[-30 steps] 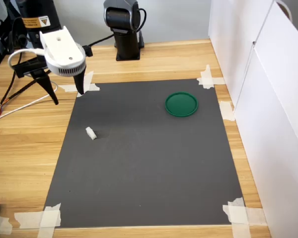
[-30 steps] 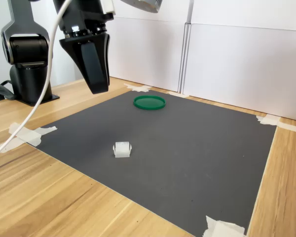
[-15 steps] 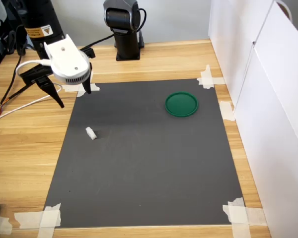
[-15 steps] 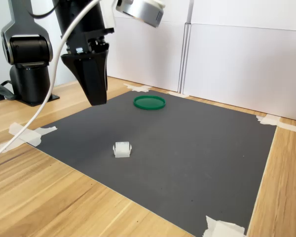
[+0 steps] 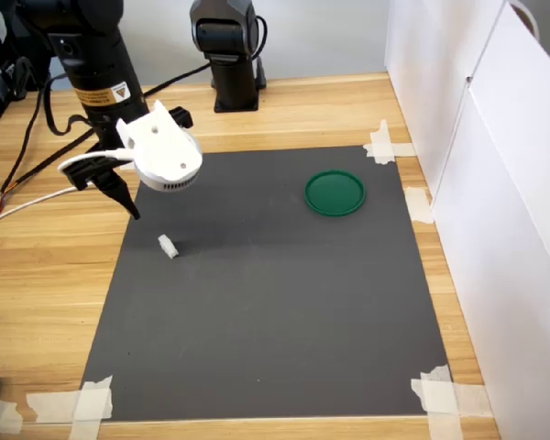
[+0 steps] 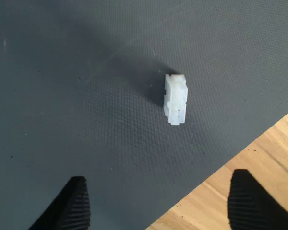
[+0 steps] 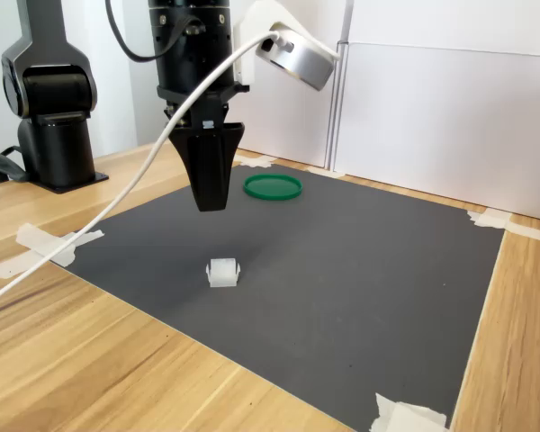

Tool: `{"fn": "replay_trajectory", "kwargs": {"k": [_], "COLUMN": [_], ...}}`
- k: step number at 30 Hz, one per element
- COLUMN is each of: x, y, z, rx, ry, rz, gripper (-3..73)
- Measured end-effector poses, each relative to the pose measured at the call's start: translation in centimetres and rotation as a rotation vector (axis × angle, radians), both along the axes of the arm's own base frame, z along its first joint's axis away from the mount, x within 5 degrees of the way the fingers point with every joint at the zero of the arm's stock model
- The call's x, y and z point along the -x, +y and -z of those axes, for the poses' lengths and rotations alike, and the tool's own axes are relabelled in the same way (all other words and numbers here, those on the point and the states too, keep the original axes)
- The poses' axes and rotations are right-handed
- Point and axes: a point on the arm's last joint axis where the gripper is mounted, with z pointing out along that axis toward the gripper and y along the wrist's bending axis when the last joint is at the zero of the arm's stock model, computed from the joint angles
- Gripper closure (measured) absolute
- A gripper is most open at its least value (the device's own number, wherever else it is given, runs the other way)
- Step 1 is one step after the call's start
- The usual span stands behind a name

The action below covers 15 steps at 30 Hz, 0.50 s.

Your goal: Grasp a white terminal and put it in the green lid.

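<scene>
Above the white terminal (image 7: 222, 272), the hand (image 7: 210, 200) hovered with fingers (image 6: 74, 205) spread apart, gripping nothing. The green lid (image 5: 335, 193) lay well apart on the mat (image 5: 284, 312).

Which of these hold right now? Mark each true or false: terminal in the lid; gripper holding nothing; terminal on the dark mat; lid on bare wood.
1. The white terminal lies in the green lid. False: it lies on the mat, well apart from the lid.
2. The gripper holds nothing. True: it hangs above the terminal.
3. The terminal rests on the dark mat. True.
4. The lid sits on bare wood. False: it sits on the mat.
</scene>
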Motion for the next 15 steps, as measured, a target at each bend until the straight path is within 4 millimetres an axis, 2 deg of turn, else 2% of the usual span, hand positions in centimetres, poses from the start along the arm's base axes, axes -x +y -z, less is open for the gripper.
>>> {"fn": "replay_trajectory", "kwargs": {"k": [8, 15], "x": [-1.1, -1.5], "y": [-0.6, -0.4], "z": [1.8, 2.5], "rx": [0.045, 0.021], "ry": [0.015, 0.024], "rz": [-0.028, -0.041], "gripper": [1.8, 1.9]}}
